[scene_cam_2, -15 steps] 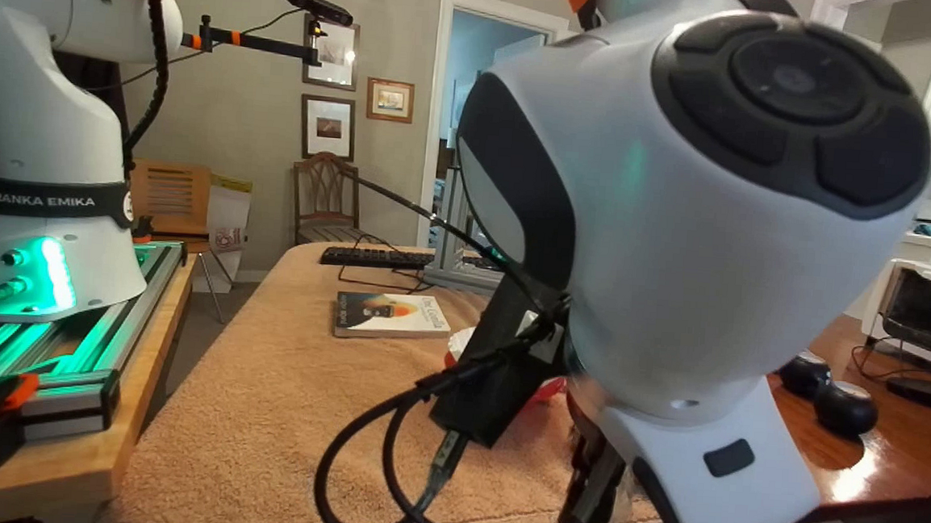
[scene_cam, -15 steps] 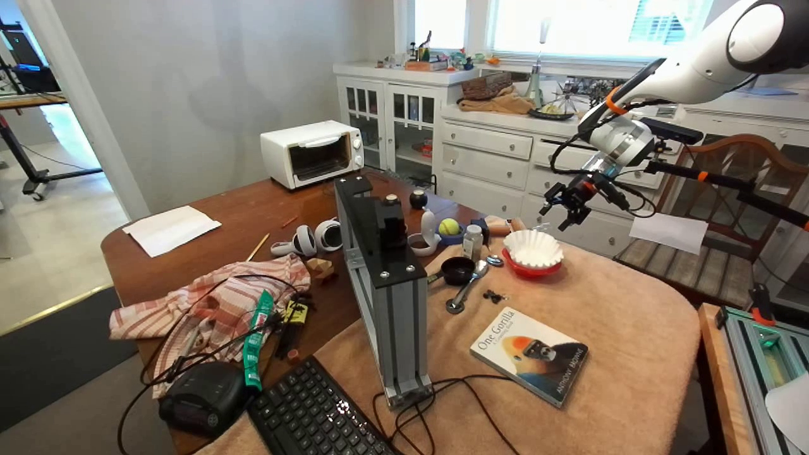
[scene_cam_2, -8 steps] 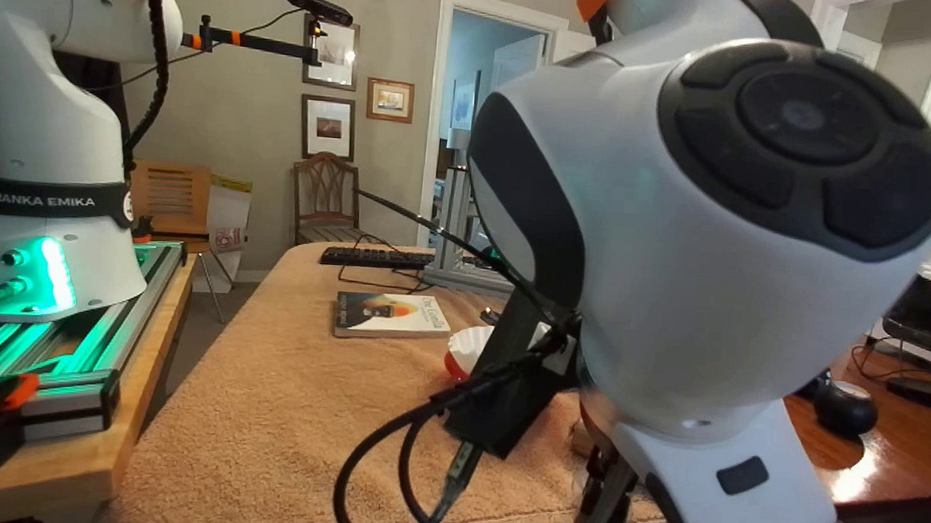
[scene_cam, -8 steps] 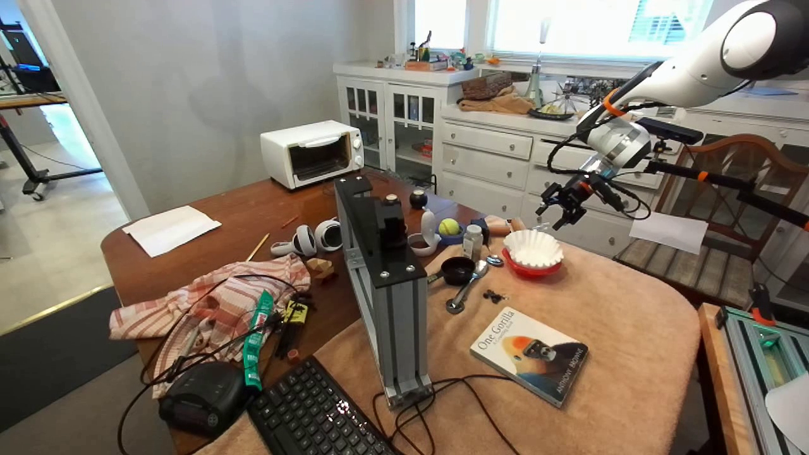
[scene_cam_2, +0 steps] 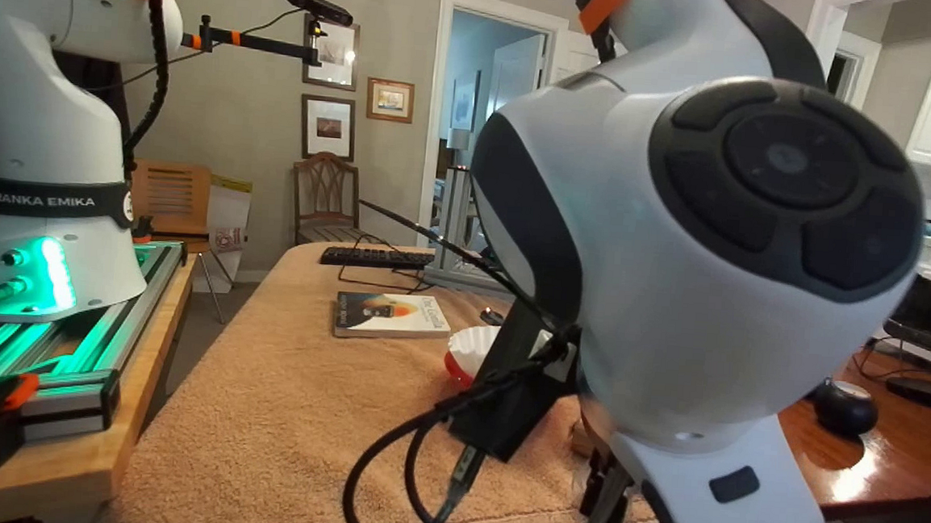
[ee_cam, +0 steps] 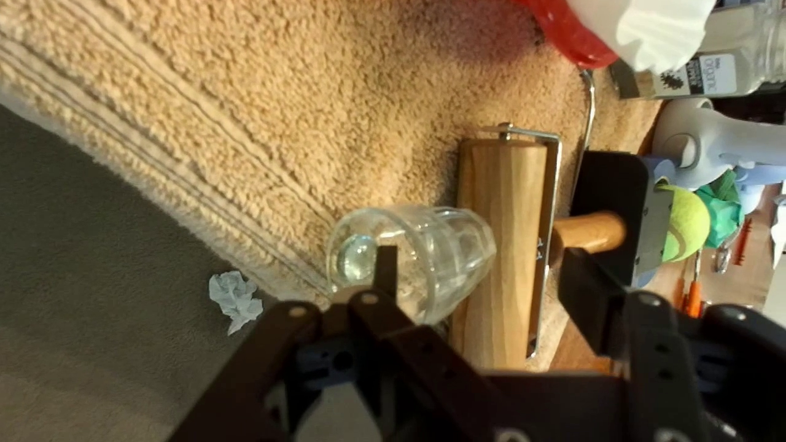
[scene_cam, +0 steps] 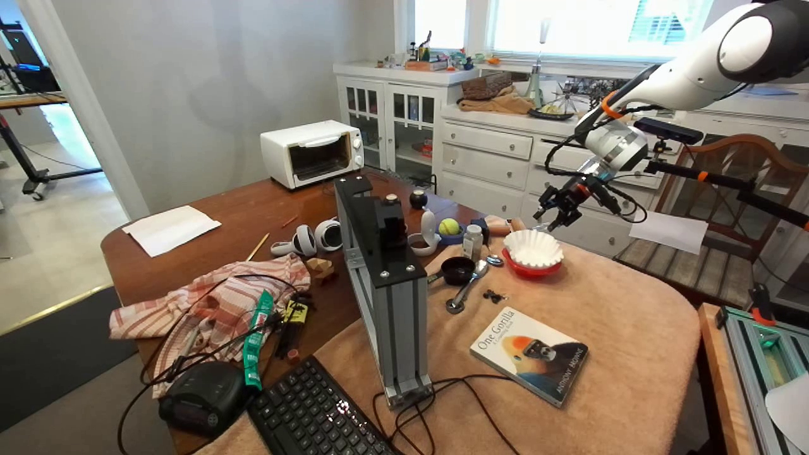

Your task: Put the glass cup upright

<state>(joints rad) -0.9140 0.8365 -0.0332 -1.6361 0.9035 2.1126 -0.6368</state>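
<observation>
Hovering over the tan towel (ee_cam: pixel 319 110), the gripper (ee_cam: pixel 480 270) holds nothing; its fingers (ee_cam: pixel 592 301) stand wide apart. In the wrist view one finger crosses in front of the broad end of the glass cup (ee_cam: pixel 454 252); whether they touch cannot be told. The cup rests on the towel close against the hem (ee_cam: pixel 184 190), and beyond that the grey floor (ee_cam: pixel 98 264) shows below, so the margin there is slim. Clear and glinting, the cup seems to lie on its side, wide and round toward the hem, faceted and narrowing the other way, a pale disc showing in the broad end. Its narrow end overlaps a wooden roller (ee_cam: pixel 503 202) in a metal frame (ee_cam: pixel 552 184); contact is unclear. The roller bounds the room opposite the hem, its brown handle (ee_cam: pixel 592 232) pointing away from the cup. Towel spreads freely toward a red bowl (ee_cam: pixel 568 34) with a white fluted liner (ee_cam: pixel 651 31) in it. Farther off sit a labelled jar (ee_cam: pixel 712 67) and a tennis ball (ee_cam: pixel 684 224). In an exterior view a book (scene_cam: pixel 531 357) lies on the towel, well apart from the gripper, and a white toaster oven (scene_cam: pixel 310 153) stands toward the back of the wooden table (scene_cam: pixel 253 215).
</observation>
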